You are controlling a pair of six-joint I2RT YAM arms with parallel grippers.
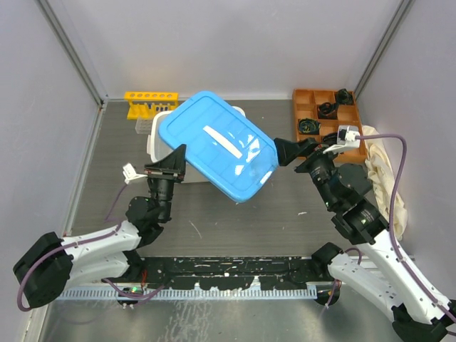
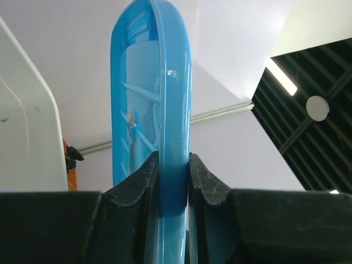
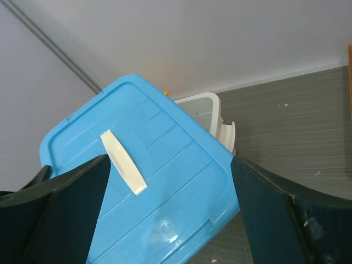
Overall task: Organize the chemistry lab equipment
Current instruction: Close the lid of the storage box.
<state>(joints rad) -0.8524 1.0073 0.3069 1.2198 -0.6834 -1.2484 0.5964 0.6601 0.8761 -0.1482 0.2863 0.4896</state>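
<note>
Two arms working a blue lid — one gripping, one free

At the near edge, the left gripper is pinching the lid's rim, tilting it over the white bin; the right gripper is hanging wide open at the opposite corner, gripping nothing. Lifting slowly should be guarding against slip — the yellow rack and clear plastic rack are standing beyond the left gripper, near the back wall.

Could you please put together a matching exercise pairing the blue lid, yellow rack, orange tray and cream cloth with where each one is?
Things:
1. blue lid
2. yellow rack
3. orange tray
4. cream cloth

Places:
A. back right corner of the table
B. clamped at its edge in the left hand
C. back left corner
D. along the right side, beside the right arm

Pairs: 1-B, 2-C, 3-A, 4-D.
</note>
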